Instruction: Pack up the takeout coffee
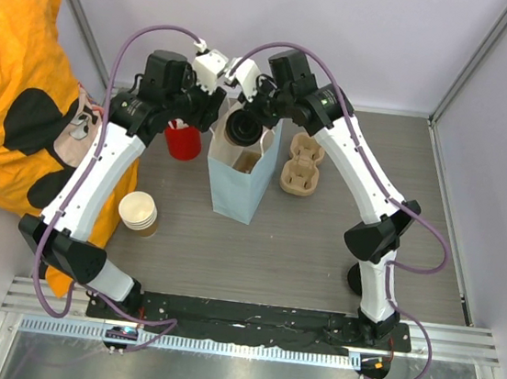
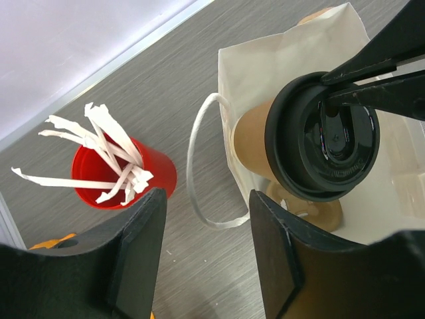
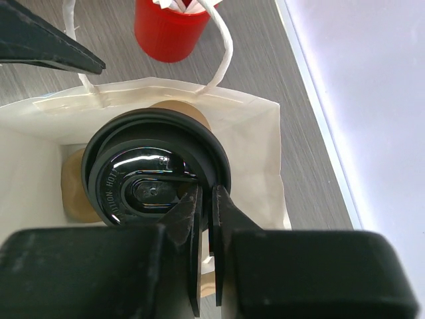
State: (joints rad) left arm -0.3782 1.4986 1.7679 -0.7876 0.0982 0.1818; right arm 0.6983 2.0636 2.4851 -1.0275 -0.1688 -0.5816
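The takeout coffee (image 1: 242, 130), a tan paper cup with a black lid (image 3: 153, 176), hangs tilted in the open mouth of the pale blue paper bag (image 1: 233, 192). My right gripper (image 3: 207, 193) is shut on the rim of its lid. In the left wrist view the cup (image 2: 319, 143) sits just inside the bag's white inner wall (image 2: 265, 66). My left gripper (image 2: 207, 199) is open beside the bag, above the table, with nothing between its fingers. The bag's white handle loop (image 2: 196, 166) lies below it. Something tan (image 3: 76, 193) rests at the bag's bottom.
A red cup of paper-wrapped straws (image 1: 183, 139) stands left of the bag. A cardboard cup carrier (image 1: 303, 165) sits to the bag's right. A stack of lidless paper cups (image 1: 139, 212) stands front left. An orange cloth (image 1: 17, 77) covers the left edge.
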